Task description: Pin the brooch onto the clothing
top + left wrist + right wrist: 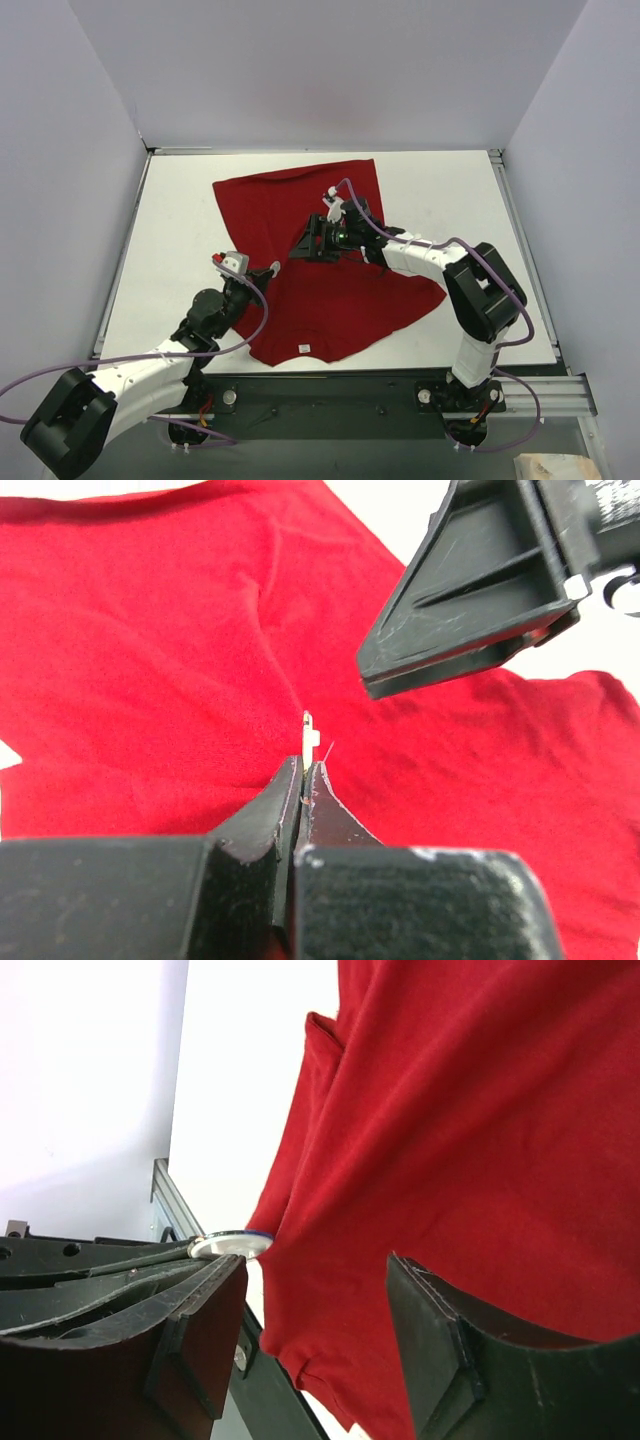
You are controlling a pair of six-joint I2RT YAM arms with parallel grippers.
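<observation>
Table (180, 220) margins lie bare on every side of one red shirt (330, 300), and both arms reach over it.

Left wrist: the left gripper (305, 772) is clamped on the one brooch (309, 732), held edge-on over the fabric.

Right wrist: the right gripper (320, 1350) has its jaws apart, with the brooch just beside one finger.

Rumpled deep-red T-shirt (330, 300); tiny round brooch (232, 1245) edge-on between left end effector (303, 775) tips, just beside its fabric
</observation>
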